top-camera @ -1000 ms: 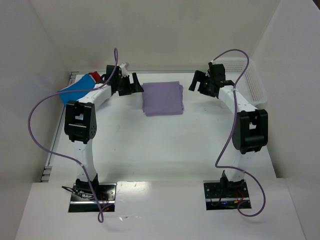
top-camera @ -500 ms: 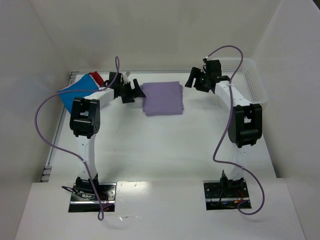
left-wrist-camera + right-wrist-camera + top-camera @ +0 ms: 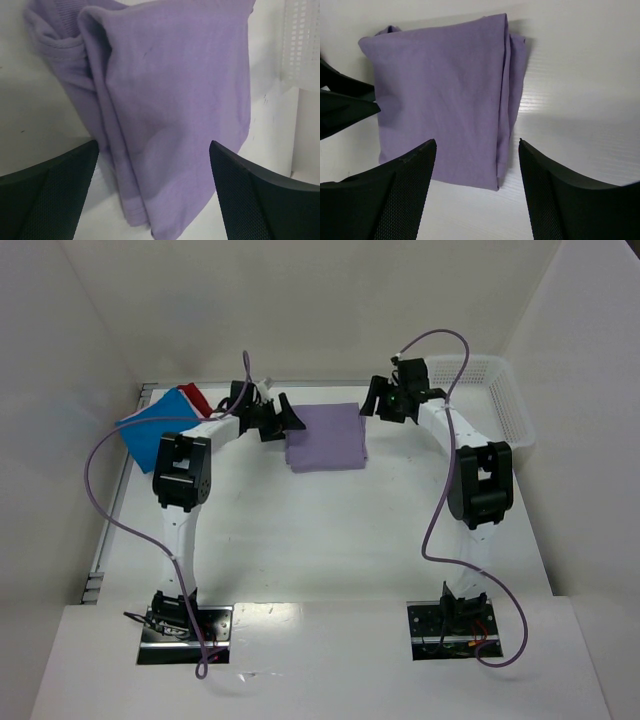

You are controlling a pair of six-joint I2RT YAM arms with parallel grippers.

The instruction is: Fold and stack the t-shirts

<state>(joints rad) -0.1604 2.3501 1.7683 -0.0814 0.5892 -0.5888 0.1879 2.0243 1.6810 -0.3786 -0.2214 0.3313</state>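
currently, status of lot: fold and stack, part done.

item 1: lavender t-shirt (image 3: 325, 437), folded to a rough rectangle, lying flat on the table (image 3: 320, 540) at the far middle. layered edges run along one side in both wrist views. the fold reads as finished, though a sleeve hem bulges out at one corner.

item 2: blue t-shirt (image 3: 150, 426), folded, at the far left edge of the table, with a red t-shirt (image 3: 196, 397) just behind it and touching. whether a further shirt lies under these two cannot be told from above, as the left arm hides part of the pile.

item 3: basket (image 3: 505, 400), white mesh, far right, well apart from the lavender piece.

outstanding, by judgement: the lavender t-shirt is not yet on the pile at the left. it wants lifting across and setting on the blue and red ones.

left pincer (image 3: 287, 420): jaws wide apart, holding nothing, at the shirt's left edge. in its own view the cloth lies between and beyond the two fingers, ungripped.

right pincer (image 3: 373, 405): jaws apart, nothing clamped, at the shirt's far right corner. in its own view the folded edge sits between the fingers and below them.
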